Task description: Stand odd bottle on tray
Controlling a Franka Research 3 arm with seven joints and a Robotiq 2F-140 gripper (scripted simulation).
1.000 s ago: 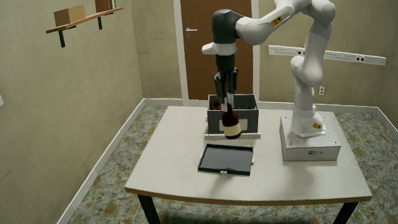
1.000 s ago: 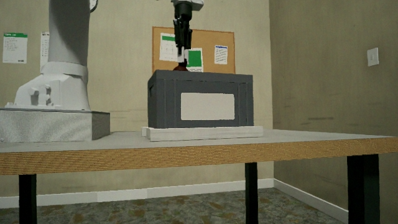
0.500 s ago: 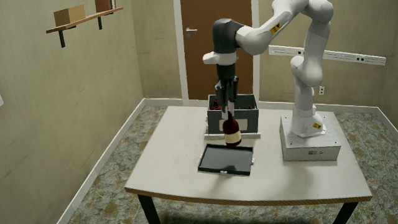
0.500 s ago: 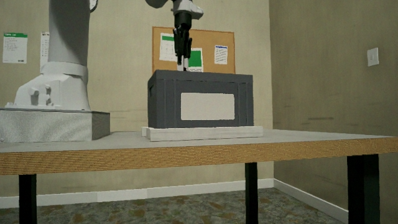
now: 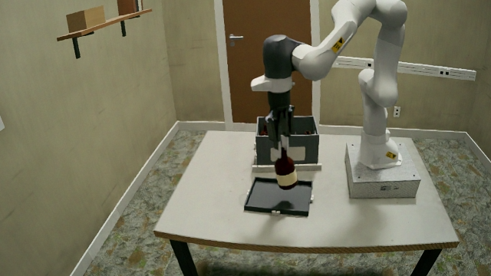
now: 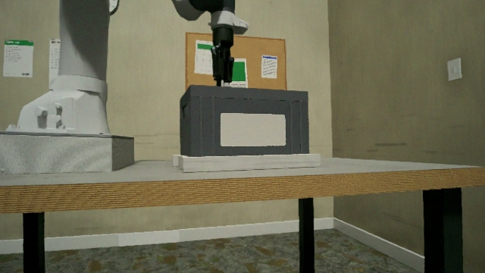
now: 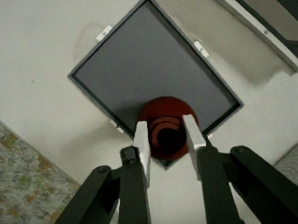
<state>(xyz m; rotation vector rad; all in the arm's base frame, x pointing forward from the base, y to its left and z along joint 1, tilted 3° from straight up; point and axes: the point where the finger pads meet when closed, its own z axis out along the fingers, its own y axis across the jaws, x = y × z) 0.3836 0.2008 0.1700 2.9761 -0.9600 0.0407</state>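
My gripper (image 5: 282,145) is shut on the neck of a dark red bottle (image 5: 285,171) with a cream label. The bottle hangs upright in the air above the dark flat tray (image 5: 278,196), just right of its middle. In the wrist view the fingers clamp the bottle's neck (image 7: 165,135), with the tray (image 7: 152,71) below. The grey crate (image 5: 289,141) stands behind the tray on a white base, and red bottle tops show inside it. In the exterior view the crate (image 6: 244,121) hides the bottle, and only the gripper (image 6: 222,73) shows above it.
The robot's base block (image 5: 380,174) stands right of the crate and tray. The table's front edge (image 5: 307,245) is close below the tray. A wall shelf with boxes (image 5: 103,21) hangs at the far left, away from the table.
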